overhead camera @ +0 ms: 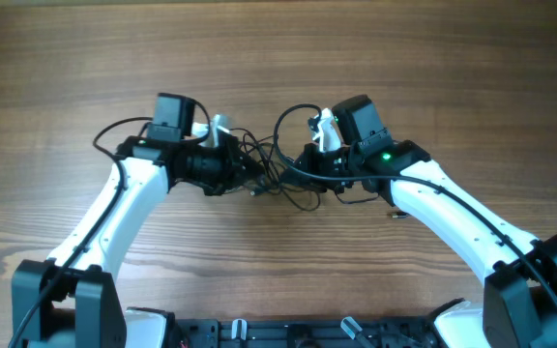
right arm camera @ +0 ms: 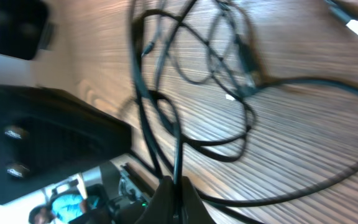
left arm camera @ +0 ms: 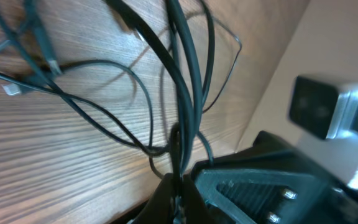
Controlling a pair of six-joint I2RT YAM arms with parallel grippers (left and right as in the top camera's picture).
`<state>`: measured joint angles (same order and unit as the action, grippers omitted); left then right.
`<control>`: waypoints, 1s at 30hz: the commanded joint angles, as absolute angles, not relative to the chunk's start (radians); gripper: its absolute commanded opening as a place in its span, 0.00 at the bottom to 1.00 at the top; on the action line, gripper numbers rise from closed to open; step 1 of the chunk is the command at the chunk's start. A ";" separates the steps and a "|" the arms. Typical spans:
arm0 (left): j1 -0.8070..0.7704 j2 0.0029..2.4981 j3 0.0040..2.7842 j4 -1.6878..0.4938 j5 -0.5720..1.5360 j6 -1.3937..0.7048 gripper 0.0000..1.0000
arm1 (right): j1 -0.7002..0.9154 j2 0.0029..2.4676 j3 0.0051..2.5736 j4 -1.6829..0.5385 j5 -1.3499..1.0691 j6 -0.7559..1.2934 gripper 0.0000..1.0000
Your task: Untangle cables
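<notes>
— At the left end effector (left arm camera: 176,190), what's the state?
— Clenched on the cables (left arm camera: 188,93). The right end effector (right arm camera: 176,190) likewise pinches strands. Loose black loops sprawl between both, on the middle of the wooden bench (overhead camera: 278,48).

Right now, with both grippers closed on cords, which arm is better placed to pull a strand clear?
Probably left. The left gripper pinches the cables at the tangle's edge, with bare table behind it. The right gripper grips too, but more cable and a loose plug end lie by that arm.
</notes>
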<state>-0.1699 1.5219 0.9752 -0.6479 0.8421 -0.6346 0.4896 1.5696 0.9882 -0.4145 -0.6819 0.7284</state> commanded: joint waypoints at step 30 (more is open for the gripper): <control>-0.278 1.519 0.982 -0.669 0.678 -0.669 0.49 | 0.492 1.567 0.988 -0.457 -0.574 0.681 0.04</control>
